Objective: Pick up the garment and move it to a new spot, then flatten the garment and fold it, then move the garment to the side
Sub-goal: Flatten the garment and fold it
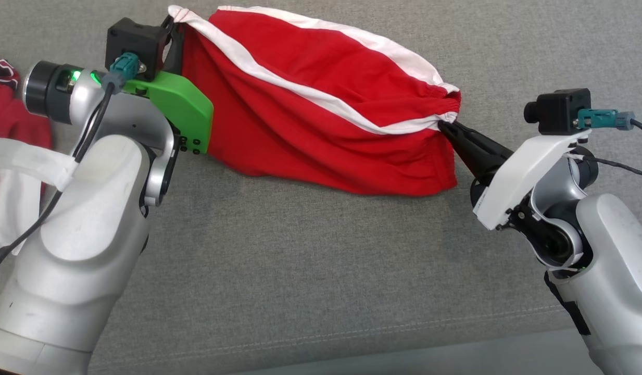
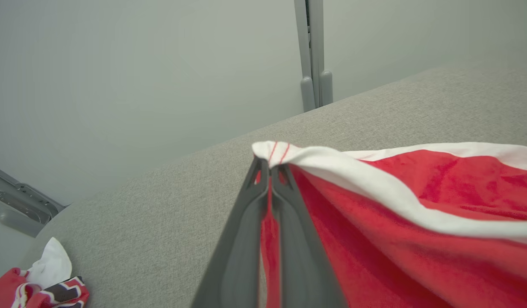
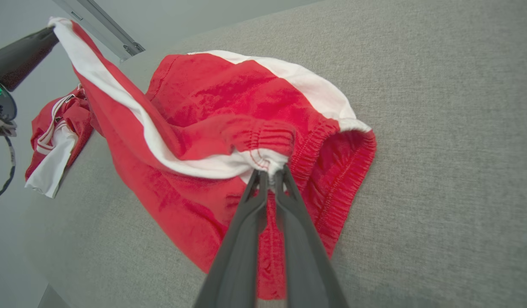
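Note:
The garment [image 1: 321,114] is a pair of red shorts with white side stripes, stretched between both arms above the grey cushion. My left gripper [image 1: 171,31] is shut on its left corner; in the left wrist view the fingertips of that gripper [image 2: 270,167] pinch the white hem of the garment [image 2: 417,222]. My right gripper [image 1: 445,125] is shut on the gathered elastic waistband at the right; the right wrist view shows the tips of this gripper [image 3: 269,174] clamped on the bunched band of the garment [image 3: 229,115]. The lower edge sags toward the cushion.
Other red and white clothes [image 1: 8,130] lie heaped at the far left, seen also as a heap of clothes [image 2: 41,286] and a heap of clothes [image 3: 54,141]. The grey cushion [image 1: 310,271] spreads wide in front. A grey metal post [image 2: 312,51] stands behind the cushion against the wall.

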You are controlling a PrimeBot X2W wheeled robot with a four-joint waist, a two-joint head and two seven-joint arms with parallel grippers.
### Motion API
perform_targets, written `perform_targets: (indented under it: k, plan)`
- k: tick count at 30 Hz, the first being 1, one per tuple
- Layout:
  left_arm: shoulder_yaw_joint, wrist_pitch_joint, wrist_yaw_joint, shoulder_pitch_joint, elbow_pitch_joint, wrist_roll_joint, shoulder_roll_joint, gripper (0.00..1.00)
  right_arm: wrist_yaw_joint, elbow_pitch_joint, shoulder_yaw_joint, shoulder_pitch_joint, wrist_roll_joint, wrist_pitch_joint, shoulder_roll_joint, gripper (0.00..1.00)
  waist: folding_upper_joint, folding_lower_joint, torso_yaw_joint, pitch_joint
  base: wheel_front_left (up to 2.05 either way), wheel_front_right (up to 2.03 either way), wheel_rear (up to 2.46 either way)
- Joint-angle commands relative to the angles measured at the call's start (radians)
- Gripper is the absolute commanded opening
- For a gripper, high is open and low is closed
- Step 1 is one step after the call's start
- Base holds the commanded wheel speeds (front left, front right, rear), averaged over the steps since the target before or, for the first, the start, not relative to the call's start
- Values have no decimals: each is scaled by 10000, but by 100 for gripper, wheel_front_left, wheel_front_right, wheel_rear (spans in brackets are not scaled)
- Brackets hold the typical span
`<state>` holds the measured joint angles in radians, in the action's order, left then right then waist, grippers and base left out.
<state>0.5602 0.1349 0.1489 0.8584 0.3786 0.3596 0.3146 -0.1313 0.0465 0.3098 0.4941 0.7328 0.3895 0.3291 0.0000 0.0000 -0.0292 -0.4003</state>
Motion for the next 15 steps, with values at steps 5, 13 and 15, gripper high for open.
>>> perform_targets:
  k: [5, 13, 15]
  plan:
    - [-69, -230, -76, 820, 767, -55, -98, 0, 10, 468, -119, 365, -69, -611, -519, 0, 0, 0, -326, -197, 0, 0, 0]
    - [13, -275, -93, 1667, 1634, -152, -268, 0, 7, 1010, -620, 719, -24, -1050, -1310, 0, 0, 0, -619, -429, 0, 0, 0]
    - [52, -281, -103, 1837, 1825, -199, -290, 0, 7, 1209, -854, 801, -140, -1022, -1564, 0, 0, 0, -683, -488, 0, 0, 0]
